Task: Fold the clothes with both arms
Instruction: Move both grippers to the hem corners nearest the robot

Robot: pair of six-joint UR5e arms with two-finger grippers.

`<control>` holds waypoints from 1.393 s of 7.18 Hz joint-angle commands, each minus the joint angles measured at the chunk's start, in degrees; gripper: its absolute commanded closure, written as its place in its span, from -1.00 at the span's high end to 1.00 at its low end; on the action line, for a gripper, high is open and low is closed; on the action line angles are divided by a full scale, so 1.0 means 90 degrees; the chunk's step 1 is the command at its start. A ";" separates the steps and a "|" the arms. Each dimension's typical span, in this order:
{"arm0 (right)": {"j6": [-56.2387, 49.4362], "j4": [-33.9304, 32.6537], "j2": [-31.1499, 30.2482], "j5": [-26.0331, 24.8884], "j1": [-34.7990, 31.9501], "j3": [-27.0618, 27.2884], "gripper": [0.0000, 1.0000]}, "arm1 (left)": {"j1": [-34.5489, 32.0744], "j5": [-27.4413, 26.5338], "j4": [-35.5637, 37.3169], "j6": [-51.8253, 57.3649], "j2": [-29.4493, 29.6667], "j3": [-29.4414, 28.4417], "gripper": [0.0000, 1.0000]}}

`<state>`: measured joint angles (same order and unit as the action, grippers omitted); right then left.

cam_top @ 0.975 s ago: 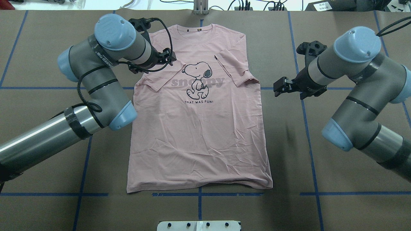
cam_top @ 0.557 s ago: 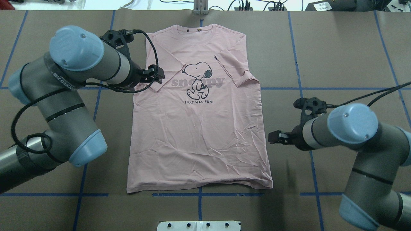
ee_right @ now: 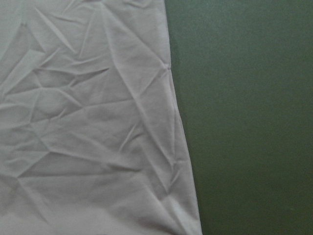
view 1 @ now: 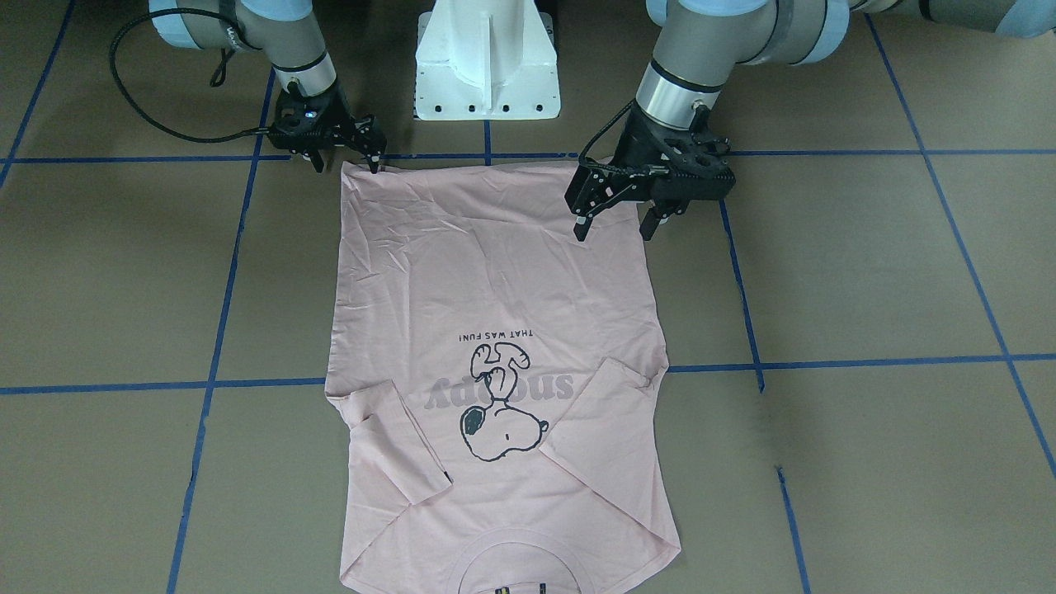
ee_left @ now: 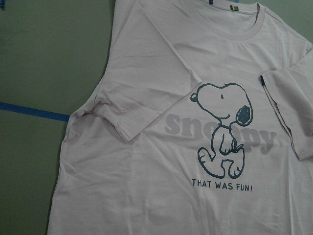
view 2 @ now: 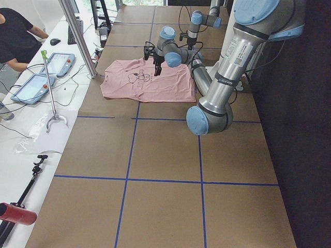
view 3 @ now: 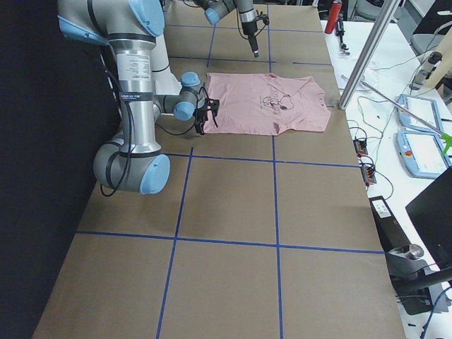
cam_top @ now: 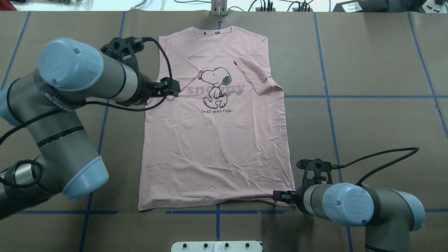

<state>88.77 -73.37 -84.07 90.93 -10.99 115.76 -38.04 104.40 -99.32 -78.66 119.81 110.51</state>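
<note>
The pale pink T-shirt (cam_top: 217,150) lies flat and print-up on the brown table, collar at the far side, both sleeves folded in over the chest. My left gripper (cam_top: 173,87) is open and empty, held high over the left sleeve; it also shows in the front view (view 1: 615,223). The left wrist view shows the shirt (ee_left: 146,161) from well above. My right gripper (view 1: 346,161) is open and low at the hem's right corner, also seen from overhead (cam_top: 279,196). The right wrist view shows the shirt's side edge (ee_right: 88,122) close up; no fingers show there.
The white pedestal base (view 1: 487,66) stands at the near edge behind the hem. Blue tape lines (cam_top: 329,115) grid the table. A metal post (cam_top: 218,8) stands beyond the collar. An operators' bench with tablets (view 2: 36,77) runs along the far side.
My right arm swung from beside the right sleeve back toward the robot, down to the hem's right corner. My left gripper drew back from the chest to over the left sleeve.
</note>
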 commanded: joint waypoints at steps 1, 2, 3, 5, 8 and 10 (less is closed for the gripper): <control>0.0010 -0.0002 0.0034 0.0014 0.0068 -0.0137 0.74 | -0.0002 -0.0018 0.0010 -0.0019 -0.0012 0.0064 1.00; 0.0010 -0.0002 0.0034 0.0024 0.0069 -0.0137 0.42 | 0.0008 -0.0018 0.0001 -0.0019 -0.0012 0.0065 1.00; 0.0000 -0.0002 0.0044 0.0043 0.0069 -0.0127 -0.02 | -0.0002 -0.0028 0.0010 -0.0019 -0.0022 0.0065 1.00; 0.0000 -0.0012 0.0044 0.0121 0.0049 -0.0059 -0.54 | -0.0002 -0.0028 0.0001 -0.0019 -0.0061 0.0065 1.00; 0.0000 -0.0022 0.0063 0.0122 0.0030 -0.0039 -0.80 | 0.0008 -0.0028 0.0001 -0.0019 -0.0090 0.0065 1.00; 0.0000 -0.0022 0.0073 0.0102 0.0000 0.0009 -1.00 | 0.0008 -0.0028 0.0001 -0.0019 -0.0100 0.0065 1.00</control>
<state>88.77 -73.56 -83.46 91.99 -10.81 115.56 -37.98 104.15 -99.32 -78.84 118.98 111.09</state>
